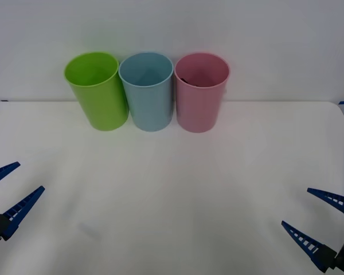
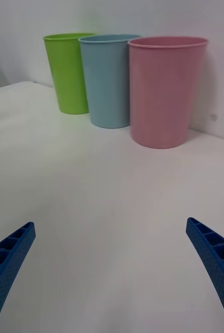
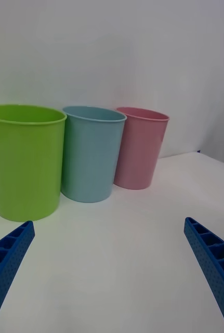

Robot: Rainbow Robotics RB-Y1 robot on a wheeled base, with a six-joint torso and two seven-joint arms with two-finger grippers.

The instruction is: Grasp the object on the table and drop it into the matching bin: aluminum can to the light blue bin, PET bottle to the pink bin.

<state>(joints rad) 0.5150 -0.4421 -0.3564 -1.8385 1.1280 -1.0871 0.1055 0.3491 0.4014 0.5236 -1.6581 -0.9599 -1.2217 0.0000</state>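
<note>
Since no PET bottle lies anywhere on the white bench (image 1: pixel 172 189) in the front view, the drop looks done. The job now is to check it rather than to reach. The left hand (image 1: pixel 30 176) hangs at 8 o'clock with its fingers spread wide, and the right hand (image 1: pixel 296 207) hangs at 4 o'clock, also spread. Neither holds anything. At 12 o'clock three bins stand in a tight row: the lime green bin (image 1: pixel 97 91), the light blue bin (image 1: pixel 149 97) and the pink bin (image 1: pixel 200 100). A dark speck (image 1: pixel 182 79) shows just inside the pink bin's rim on its 9 o'clock side. It may be the bottle's black cap, but too little of it shows to be sure. The green and blue bins look empty as far down as their walls show. It would be best to keep both hands low and wide of the row so that no bin is knocked.

From the right wrist, the right hand (image 2: pixel 110 222) gapes over bare bench. The pink bin (image 2: pixel 163 93) stands nearest ahead, its inside hidden by its wall.

From the left wrist, the left hand (image 3: pixel 109 222) is likewise apart. The lime green bin (image 3: pixel 23 161) is closest, and no contents can be seen in any bin.
</note>
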